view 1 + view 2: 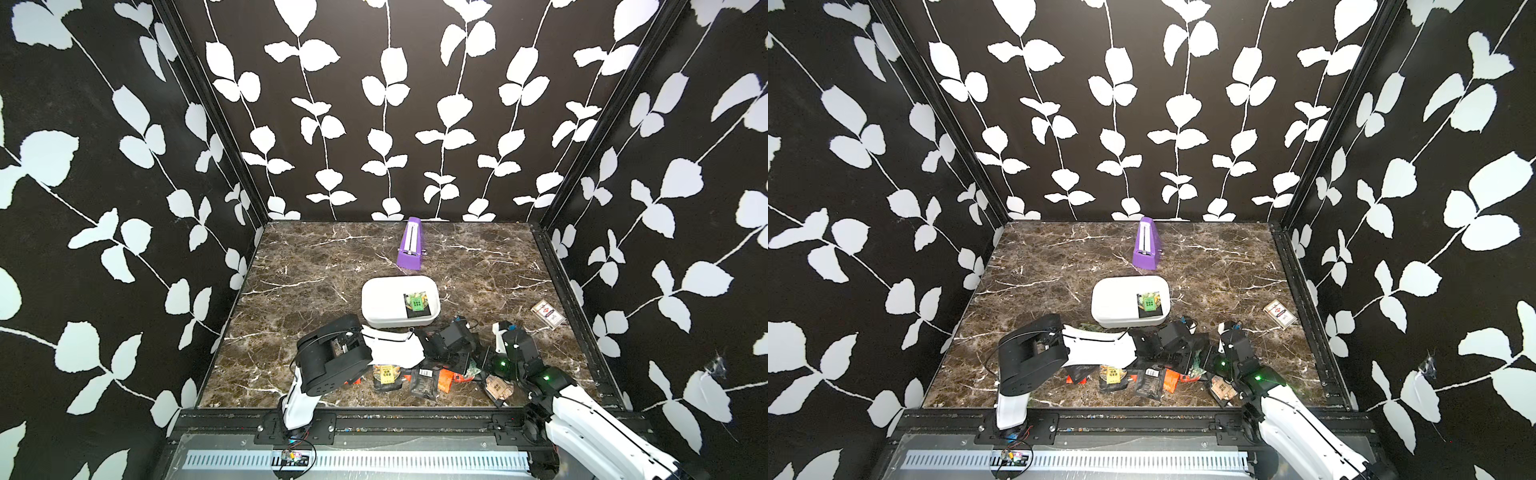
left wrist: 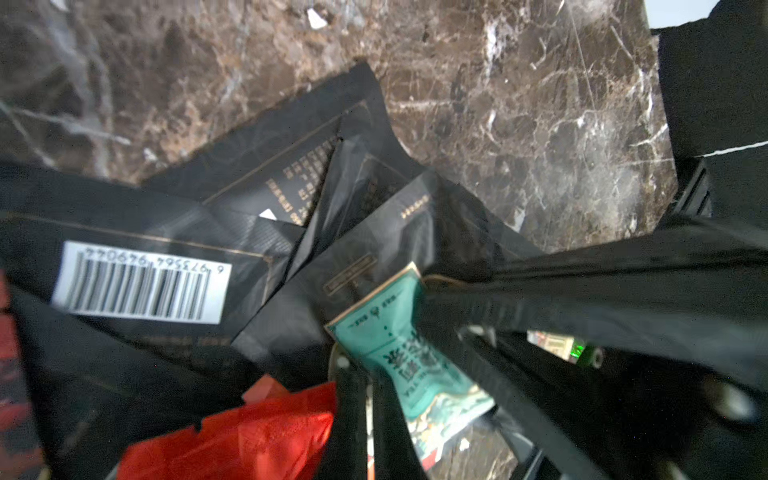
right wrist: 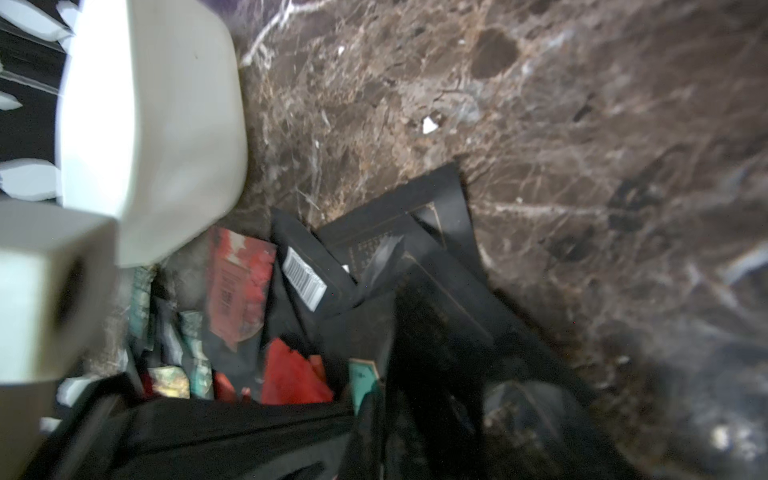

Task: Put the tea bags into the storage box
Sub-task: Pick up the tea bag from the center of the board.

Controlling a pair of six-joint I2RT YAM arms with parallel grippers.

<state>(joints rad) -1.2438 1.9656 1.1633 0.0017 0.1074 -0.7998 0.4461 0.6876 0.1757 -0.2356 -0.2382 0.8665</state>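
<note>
On the marble table (image 1: 316, 282), the tea bags (image 1: 424, 380) lie heaped at 6 o'clock, half hidden under both arms. One bag (image 1: 417, 303) sits in the box (image 1: 382, 297), mid-table, at its 4 o'clock corner. The left gripper (image 2: 368, 399) and right gripper (image 3: 374, 403) are both closed against a teal bag (image 2: 386, 340); blur hides which one grips it.
</note>
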